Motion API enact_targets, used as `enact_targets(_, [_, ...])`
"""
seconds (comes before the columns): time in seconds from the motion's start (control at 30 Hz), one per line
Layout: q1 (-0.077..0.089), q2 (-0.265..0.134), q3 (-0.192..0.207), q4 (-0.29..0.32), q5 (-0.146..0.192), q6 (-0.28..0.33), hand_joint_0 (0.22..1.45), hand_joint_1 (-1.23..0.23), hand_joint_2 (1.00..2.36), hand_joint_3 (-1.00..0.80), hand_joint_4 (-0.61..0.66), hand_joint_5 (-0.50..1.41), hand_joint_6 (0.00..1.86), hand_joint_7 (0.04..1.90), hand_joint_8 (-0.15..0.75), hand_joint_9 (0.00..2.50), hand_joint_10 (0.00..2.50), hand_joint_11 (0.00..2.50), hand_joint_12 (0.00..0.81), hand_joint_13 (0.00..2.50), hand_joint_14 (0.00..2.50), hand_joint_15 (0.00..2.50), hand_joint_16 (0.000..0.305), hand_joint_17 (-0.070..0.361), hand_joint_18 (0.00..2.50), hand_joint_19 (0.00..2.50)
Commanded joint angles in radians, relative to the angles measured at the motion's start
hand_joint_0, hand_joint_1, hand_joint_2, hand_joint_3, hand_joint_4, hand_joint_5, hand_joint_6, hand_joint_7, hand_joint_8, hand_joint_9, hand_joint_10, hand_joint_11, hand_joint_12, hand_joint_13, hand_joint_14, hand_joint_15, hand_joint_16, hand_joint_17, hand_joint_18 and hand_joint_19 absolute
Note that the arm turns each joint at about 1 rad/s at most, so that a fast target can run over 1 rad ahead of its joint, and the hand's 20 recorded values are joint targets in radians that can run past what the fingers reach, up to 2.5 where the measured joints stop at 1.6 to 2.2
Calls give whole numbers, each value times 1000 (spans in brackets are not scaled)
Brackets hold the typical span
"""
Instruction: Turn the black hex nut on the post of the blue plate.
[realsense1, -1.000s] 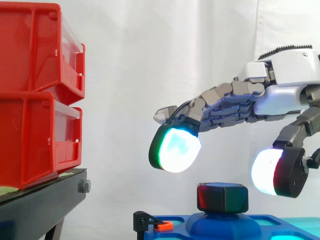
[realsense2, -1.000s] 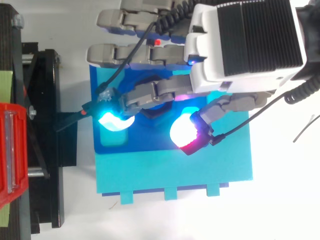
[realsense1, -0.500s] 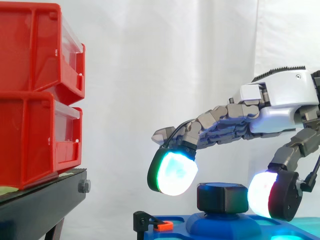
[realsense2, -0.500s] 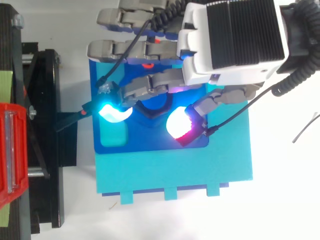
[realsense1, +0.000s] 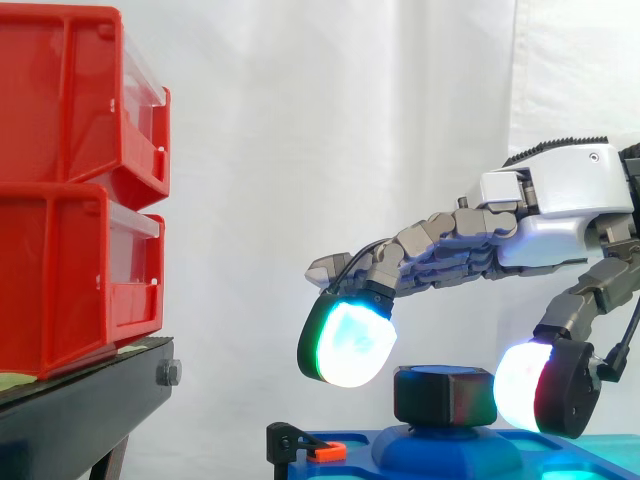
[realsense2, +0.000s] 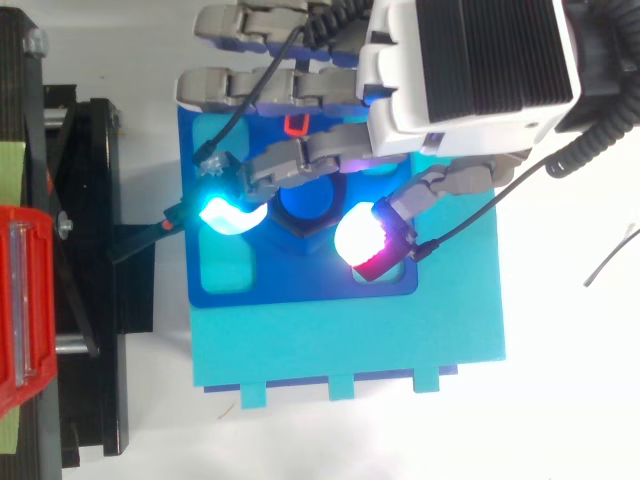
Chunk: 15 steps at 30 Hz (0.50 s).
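Straddling the black hex nut (realsense1: 444, 395) on the blue plate (realsense2: 300, 285) with pads (realsense1: 348, 345) of the hand (realsense1: 560, 205) apart, clamped on nothing; likely needs closing onto the nut's flats next.

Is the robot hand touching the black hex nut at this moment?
Cannot tell. In the side view the robot hand flanks the black hex nut closely, with no plain gap or contact; the top view settles nothing either.

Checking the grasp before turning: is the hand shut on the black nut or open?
Open: the hand straddles the black nut, with a gap beside its cyan pad.
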Motion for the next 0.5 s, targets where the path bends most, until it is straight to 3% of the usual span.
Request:
enact_targets(0.0, [-2,0,-1,-2,-1,-4,505,-792,1000,-500,-66,-300,501,608,107,0,0,0,312,0,0,0,47,105,0,30])
enact_targets(0.47, [-10,0,-1,-1,-12,-5,504,-783,1000,-500,-13,-300,501,634,118,0,0,0,314,0,0,0,47,105,0,34])
